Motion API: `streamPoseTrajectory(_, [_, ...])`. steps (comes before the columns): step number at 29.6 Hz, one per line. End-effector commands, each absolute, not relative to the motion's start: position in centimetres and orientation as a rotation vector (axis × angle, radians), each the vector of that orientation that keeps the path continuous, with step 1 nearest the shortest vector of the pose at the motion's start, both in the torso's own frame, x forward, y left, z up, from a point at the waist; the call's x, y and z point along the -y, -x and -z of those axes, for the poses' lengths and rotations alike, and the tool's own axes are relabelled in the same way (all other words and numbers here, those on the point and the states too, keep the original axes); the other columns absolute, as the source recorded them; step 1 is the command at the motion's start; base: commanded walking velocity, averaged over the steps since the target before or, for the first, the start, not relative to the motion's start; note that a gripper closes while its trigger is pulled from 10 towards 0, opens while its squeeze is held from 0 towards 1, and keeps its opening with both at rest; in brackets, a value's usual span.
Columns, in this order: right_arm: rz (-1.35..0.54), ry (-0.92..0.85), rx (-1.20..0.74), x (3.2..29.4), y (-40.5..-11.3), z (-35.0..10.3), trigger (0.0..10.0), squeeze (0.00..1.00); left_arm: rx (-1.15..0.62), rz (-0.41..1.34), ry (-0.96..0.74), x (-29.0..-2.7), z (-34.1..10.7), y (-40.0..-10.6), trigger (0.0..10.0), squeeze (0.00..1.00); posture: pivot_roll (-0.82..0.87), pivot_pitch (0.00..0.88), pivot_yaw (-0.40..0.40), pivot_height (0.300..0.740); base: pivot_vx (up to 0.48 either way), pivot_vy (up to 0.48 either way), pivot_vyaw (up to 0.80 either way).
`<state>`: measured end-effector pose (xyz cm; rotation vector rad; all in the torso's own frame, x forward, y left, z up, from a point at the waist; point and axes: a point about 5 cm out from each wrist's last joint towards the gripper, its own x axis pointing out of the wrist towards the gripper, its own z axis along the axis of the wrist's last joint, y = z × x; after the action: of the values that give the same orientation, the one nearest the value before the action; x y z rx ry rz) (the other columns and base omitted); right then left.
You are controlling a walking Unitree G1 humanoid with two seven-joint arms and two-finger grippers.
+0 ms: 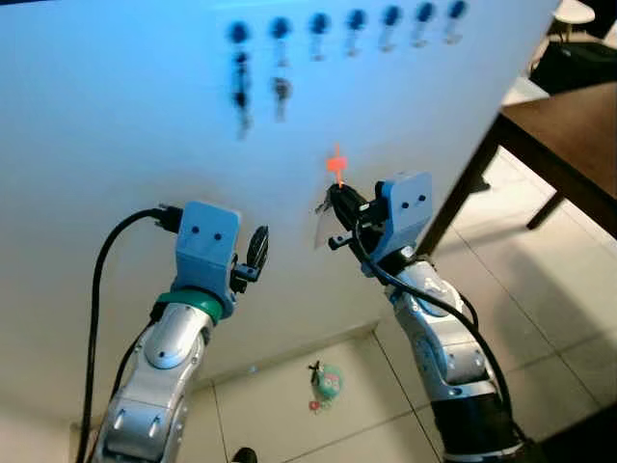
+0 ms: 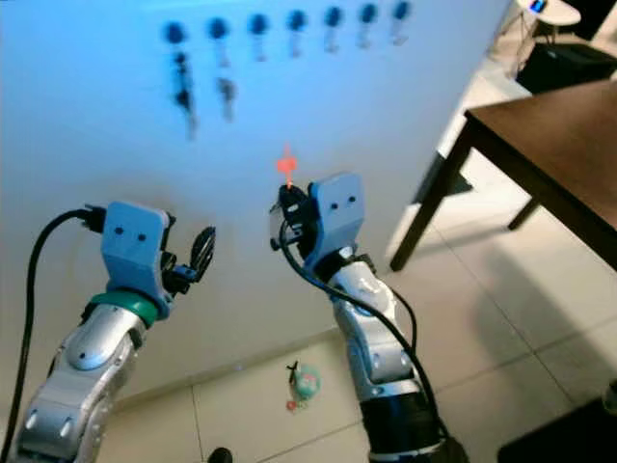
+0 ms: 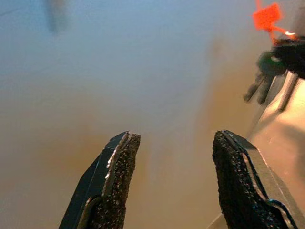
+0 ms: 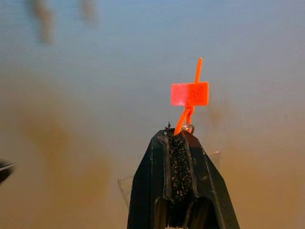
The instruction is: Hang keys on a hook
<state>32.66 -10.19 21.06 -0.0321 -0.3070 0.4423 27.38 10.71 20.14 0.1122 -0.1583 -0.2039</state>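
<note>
Silver arms (blue wrists, black cables).

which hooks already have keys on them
The first two hooks from the left, and: keys dangle beneath them. The other five hooks carry none.

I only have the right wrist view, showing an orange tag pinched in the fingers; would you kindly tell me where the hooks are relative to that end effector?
Observer: A row of seven dark round wall hooks runs higher on the white wall than the right end effector, which is shut on the orange plastic key tag.
Operator: Thank you; are any free?
Observer: The two leftmost carry hanging keys; the other five look free.
Operator: And the left arm?
Observer: The left end effector is open, holding nothing, raised near the wall.
</note>
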Motion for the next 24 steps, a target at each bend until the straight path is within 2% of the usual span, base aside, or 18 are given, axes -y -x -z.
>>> streamPoseTrajectory(1, [-0.454,0.013,0.306,9.81,-32.53,-21.09,10.0,0.00,0.140,0.182,-0.115,-11.30,-19.70,-27.33,10.0,0.00,-0.06,0.068,0.033,0.740,0.000,-0.326,0.00])
streamPoseTrajectory(3, [-0.454,0.013,0.306,9.82,-32.52,-21.09,10.0,0.00,0.139,0.181,-0.115,-11.31,-19.70,-27.35,10.0,0.00,-0.06,0.068,0.033,0.740,0.000,-0.317,0.00])
streamPoseTrajectory(14, [-0.457,0.008,0.313,9.78,-32.48,-21.17,10.0,0.00,0.115,0.165,-0.069,-11.51,-19.67,-27.56,10.0,0.00,-0.06,0.070,0.036,0.740,0.000,0.000,0.00])
streamPoseTrajectory(24, [-0.477,0.009,0.330,9.65,-32.31,-21.61,10.0,0.00,0.084,0.140,0.036,-11.88,-19.69,-27.76,10.0,0.00,-0.06,0.071,0.040,0.740,0.000,0.000,0.78])
